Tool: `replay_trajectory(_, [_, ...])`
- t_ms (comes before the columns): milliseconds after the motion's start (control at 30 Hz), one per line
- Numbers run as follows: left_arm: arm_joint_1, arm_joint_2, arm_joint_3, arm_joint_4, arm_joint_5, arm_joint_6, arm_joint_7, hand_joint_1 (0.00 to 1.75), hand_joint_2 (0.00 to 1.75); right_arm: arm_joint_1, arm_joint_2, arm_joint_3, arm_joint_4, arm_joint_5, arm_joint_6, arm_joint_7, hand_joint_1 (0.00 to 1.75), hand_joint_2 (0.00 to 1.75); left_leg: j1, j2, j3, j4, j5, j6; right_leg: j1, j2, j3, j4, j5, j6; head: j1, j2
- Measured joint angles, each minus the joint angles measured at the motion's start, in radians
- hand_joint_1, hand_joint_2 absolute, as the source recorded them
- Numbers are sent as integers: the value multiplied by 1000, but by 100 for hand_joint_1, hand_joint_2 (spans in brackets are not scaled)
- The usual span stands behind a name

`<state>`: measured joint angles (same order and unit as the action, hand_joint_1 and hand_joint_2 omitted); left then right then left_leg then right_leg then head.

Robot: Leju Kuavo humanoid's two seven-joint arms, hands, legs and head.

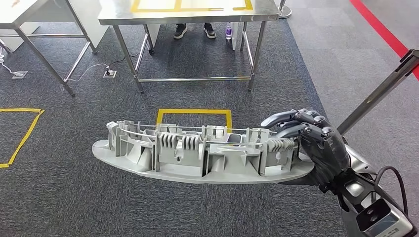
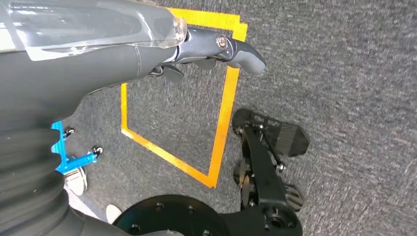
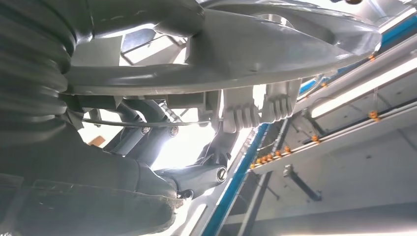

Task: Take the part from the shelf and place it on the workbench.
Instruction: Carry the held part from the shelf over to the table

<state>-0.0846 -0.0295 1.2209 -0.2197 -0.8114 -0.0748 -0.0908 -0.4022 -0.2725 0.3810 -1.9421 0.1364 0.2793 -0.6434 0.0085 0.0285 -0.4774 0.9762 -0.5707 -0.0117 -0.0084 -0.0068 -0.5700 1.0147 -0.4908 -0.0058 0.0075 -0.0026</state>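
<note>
The part (image 1: 197,153) is a long grey plastic moulding with ribs and clips on its upper side. It hangs level above the carpet in the head view. My right hand (image 1: 311,143) grips its right end, with the fingers curled over the ribbed edge. The right wrist view looks up at the part (image 3: 255,44) from below, with my fingers (image 3: 196,174) wrapped over it. The steel workbench (image 1: 188,19) stands ahead at the far edge of the carpet, with yellow tape on its top. My left hand (image 2: 147,49) hangs over the floor, holding nothing, its thumb stretched out.
A yellow tape square (image 1: 194,111) marks the carpet just beyond the part. Under the workbench are a person's shoes (image 1: 180,30) and a bottle (image 1: 229,30). A second table (image 1: 20,15) stands far left, a slanted metal pole (image 1: 375,96) at right, a floor socket with a cable (image 1: 109,74) between the tables.
</note>
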Motion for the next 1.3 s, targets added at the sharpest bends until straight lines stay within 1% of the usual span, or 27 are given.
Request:
replay_trajectory(67, [-2, 0, 0, -1, -1, 0, -1, 0, 175, -3, 2, 0, -3, 3, -2, 1, 175, 175, 2, -13, -35, 72, -20, -9, -5, 3, 24, -8, -13, -11, -5, 0])
replay_trajectory(167, [3, 0, 0, -1, -1, -1, -1, 0, 175, -3, 8, 3, -3, 5, -5, 2, 175, 175, 2, -23, -200, 290, -53, -15, -4, 9, 59, -9, -47, -19, -12, 0])
replay_trajectory(200, [7, 0, 0, -1, -1, -1, -1, 0, 175, -1, 9, 3, -3, 6, -5, 3, 175, 175, 1, -24, -245, 323, -34, -14, -4, 12, 75, -9, -61, -19, -12, 0])
replay_trajectory(233, [10, -1, 0, 0, -1, -1, -1, 0, 175, 0, 10, 3, -3, 6, -5, 3, 175, 175, 1, -24, -271, 312, 9, -13, -3, 15, 95, -9, -77, -19, -12, 0])
replay_trajectory(267, [12, -1, 0, 0, -1, -1, -1, 0, 175, 0, 10, 3, -3, 7, -5, 4, 175, 175, 1, -25, -276, 260, 74, -10, -3, 18, 117, -10, -94, -18, -12, 0])
replay_trajectory(333, [15, 0, 0, 0, -1, -1, -1, 0, 175, 1, 11, 3, -3, 7, -6, 3, 175, 175, -3, -30, -254, 144, 179, 2, -3, 24, 156, -16, -129, -12, -10, 0])
replay_trajectory(367, [16, 1, 0, 0, -1, -1, -1, 0, 175, 2, 11, 3, -2, 7, -6, 3, 175, 175, -6, -32, -237, 106, 194, 9, -4, 26, 170, -22, -141, -6, -10, 0])
replay_trajectory(433, [16, 3, 0, 0, -1, 0, 0, 0, 175, 2, 12, 3, -3, 7, -6, 4, 175, 175, -13, -32, -206, 80, 158, 23, -5, 31, 191, -34, -147, 9, -11, 0])
replay_trajectory(500, [14, 5, 0, -1, -1, 0, 0, 0, 175, 2, 13, 2, -5, 9, -7, 6, 175, 175, -10, -31, -170, 47, 126, 34, -6, 29, 175, 19, -107, 23, -14, 0])
replay_trajectory(567, [13, 5, 0, -1, -1, 0, 0, 0, 175, 2, 13, 2, -7, 11, -7, 6, 175, 175, -2, -32, -126, 20, 107, 41, -6, 23, 87, 159, -52, 33, -11, 0])
replay_trajectory(600, [14, 5, 0, -1, -2, 0, 0, 0, 175, 3, 12, 2, -7, 11, -8, 6, 175, 175, 1, -33, -102, 8, 95, 42, -7, 21, 31, 228, -52, 36, -10, 0])
replay_trajectory(633, [15, 5, 0, -1, -2, 0, 0, 0, 175, 3, 12, 2, -7, 11, -8, 6, 175, 175, 3, -34, -78, 0, 81, 43, -8, 19, -18, 276, -78, 39, -9, 0])
replay_trajectory(667, [15, 4, 0, -1, -3, 0, 0, 0, 175, 4, 12, 2, -7, 11, -8, 6, 175, 175, 5, -36, -52, -6, 65, 42, -9, 18, -59, 298, -125, 42, -9, 0])
replay_trajectory(733, [16, 1, 0, -1, -3, 0, 0, 0, 175, 5, 12, 2, -6, 11, -8, 6, 175, 175, 11, -43, 3, -13, 28, 38, -9, 17, -115, 274, -215, 49, -9, 0])
replay_trajectory(767, [17, 0, 0, -1, -3, 0, 0, 0, 175, 5, 12, 2, -6, 12, -8, 7, 175, 175, 15, -46, 31, -14, 7, 34, -10, 15, -133, 234, -223, 53, -9, 0])
replay_trajectory(800, [17, -1, 0, -1, -3, 0, 0, 0, 175, 6, 11, 2, -6, 12, -8, 7, 175, 175, 19, -48, 57, -14, -15, 29, -10, 10, -144, 181, -184, 54, -9, 0])
replay_trajectory(867, [20, -2, 0, 0, -3, 0, 0, 0, 175, 9, 10, 2, -2, 11, -8, 7, 175, 175, 19, -49, 104, -15, -61, 17, -10, -10, -155, 78, 5, 49, -6, 0])
replay_trajectory(900, [21, -1, 1, 0, -3, 0, 0, 0, 175, 11, 9, 2, 0, 11, -8, 7, 175, 175, 18, -48, 124, -21, -81, 9, -10, -17, -153, 52, 81, 41, -8, 0])
replay_trajectory(933, [20, -1, 1, -1, -3, 0, 0, 0, 175, 11, 8, 2, 1, 10, -8, 7, 175, 175, 16, -46, 144, -25, -90, 1, -8, -19, -147, 42, 121, 32, -10, 0])
replay_trajectory(1000, [15, -1, 0, -1, -3, 1, 0, 0, 175, 5, 7, 0, -1, 10, -8, 6, 175, 175, 16, -40, 150, 15, -61, -12, -8, -8, -111, 36, 101, 14, -17, 0])
replay_trajectory(1033, [11, -2, 0, -1, -3, 1, 0, 0, 175, 1, 6, -1, -2, 9, -8, 5, 175, 175, 16, -37, 124, 75, -27, -15, -10, -5, -89, 24, 91, 5, -16, 0])
replay_trajectory(1100, [6, -2, 1, -1, -3, 2, 0, 0, 175, -4, 5, 0, -1, 7, -8, 2, 175, 175, 16, -35, 22, 220, 6, -19, -12, 0, -45, 4, 71, -9, -18, 0])
replay_trajectory(1133, [7, -2, 1, -1, -3, 2, 0, 0, 175, -6, 6, 0, -1, 5, -8, 1, 175, 175, 16, -35, -35, 270, -13, -20, -12, 2, -29, 0, 59, -13, -19, 0])
replay_trajectory(1167, [9, -2, 1, -1, -3, 2, 0, 0, 175, -6, 6, 1, -1, 4, -8, 0, 175, 175, 16, -35, -86, 296, -54, -22, -11, 6, -15, -2, 46, -15, -20, 0])
replay_trajectory(1233, [14, -2, 1, -1, -3, 2, 0, 0, 175, -6, 6, 1, 0, 4, -8, 0, 175, 175, 16, -35, -154, 285, -135, -23, -12, 14, 14, -3, 20, -14, -21, 0])
replay_trajectory(1267, [15, -3, 2, -1, -3, 2, 0, 0, 175, -5, 5, 2, 0, 5, -8, 0, 175, 175, 17, -34, -169, 253, -144, -23, -13, 15, 29, -3, 6, -11, -21, 0])
replay_trajectory(1300, [15, -3, 2, 0, -3, 2, 0, 0, 175, -5, 5, 2, 1, 5, -8, 0, 175, 175, 17, -34, -172, 205, -122, -23, -14, 16, 45, -3, -8, -8, -21, 0])
